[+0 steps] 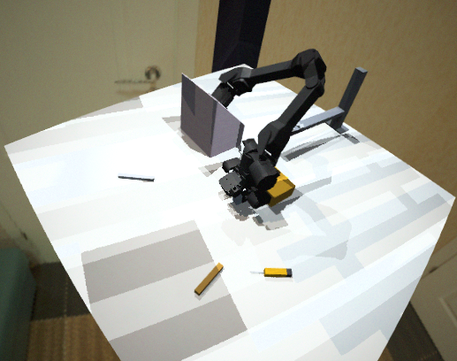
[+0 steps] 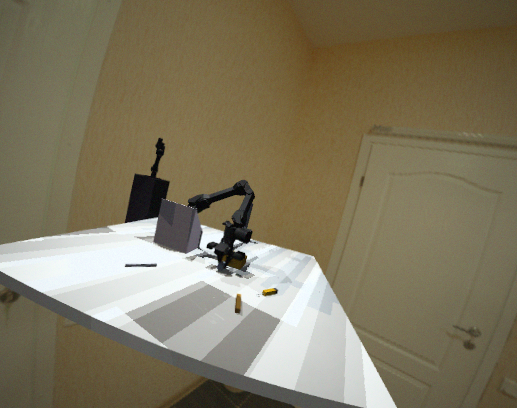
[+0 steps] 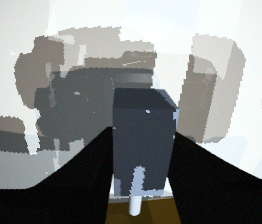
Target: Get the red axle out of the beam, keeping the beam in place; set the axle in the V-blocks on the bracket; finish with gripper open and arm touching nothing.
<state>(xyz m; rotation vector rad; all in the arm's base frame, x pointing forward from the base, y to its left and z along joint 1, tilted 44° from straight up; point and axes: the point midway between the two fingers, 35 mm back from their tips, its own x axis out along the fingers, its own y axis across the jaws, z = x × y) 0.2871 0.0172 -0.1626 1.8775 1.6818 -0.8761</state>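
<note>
My gripper (image 1: pixel 240 198) (image 2: pixel 223 267) (image 3: pixel 138 133) points down and is shut on a dark grey block (image 3: pixel 144 120). A short pale pin (image 3: pixel 135 204) shows at the block's lower end in the wrist view, in front of a yellow-orange block (image 1: pixel 283 190) (image 2: pixel 237 261) (image 3: pixel 157 214). That yellow-orange block rests on the table right beside the gripper, partly hidden by it. Contact between the pin and the yellow-orange block cannot be told. No red axle shows in any view. I cannot clearly make out the beam, or V-blocks on a bracket.
A grey-purple panelled box (image 1: pixel 197 117) (image 2: pixel 176 225) stands behind the gripper. A grey bar with an upright post (image 1: pixel 354 93) is at the back right. A thin grey bar (image 1: pixel 136 178) (image 2: pixel 141 265), an orange bar (image 1: pixel 209 279) (image 2: pixel 238 303) and a yellow tool (image 1: pixel 276 272) (image 2: pixel 269 292) lie on the table.
</note>
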